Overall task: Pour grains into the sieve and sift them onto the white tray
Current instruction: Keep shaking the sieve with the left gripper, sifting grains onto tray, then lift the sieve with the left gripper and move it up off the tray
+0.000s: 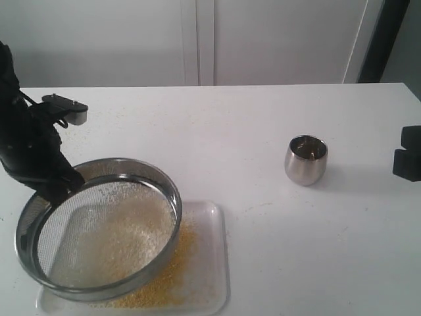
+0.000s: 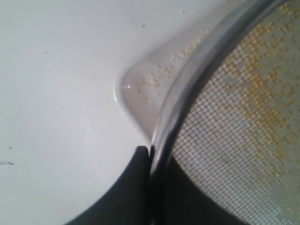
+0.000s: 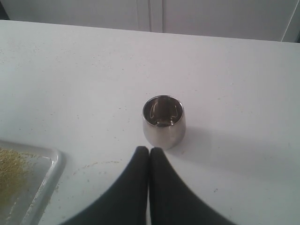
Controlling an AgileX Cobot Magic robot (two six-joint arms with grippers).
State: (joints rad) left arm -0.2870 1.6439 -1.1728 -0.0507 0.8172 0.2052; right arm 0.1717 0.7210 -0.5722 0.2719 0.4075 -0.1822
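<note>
Left gripper (image 2: 150, 152) is clamped on the rim of the sieve (image 1: 92, 230), one finger inside the rim and one outside. In the exterior view the grip is at the sieve's far-left edge. The sieve is over the left part of the white tray (image 1: 214, 237), with its left rim overhanging the tray edge. Can't tell if it touches the tray or hangs just above it. Grains (image 1: 135, 227): a pale whitish layer lies on the mesh, mostly in the right half. Finer yellow ones are spread on the tray under the sieve and along its right and near sides. The left wrist view shows the yellow through the mesh, plus a few loose granules in the tray's rounded corner. Steel cup (image 1: 306, 159) stands upright on the table (image 1: 230, 145), well to the right of the tray, with only reflections visible inside. Right gripper (image 3: 149, 151) has its fingers pressed together and holds nothing. It is pointed at the cup but apart from it, and sits at the right edge of the exterior view. Light scatter of yellow specks on the table around the tray.
</note>
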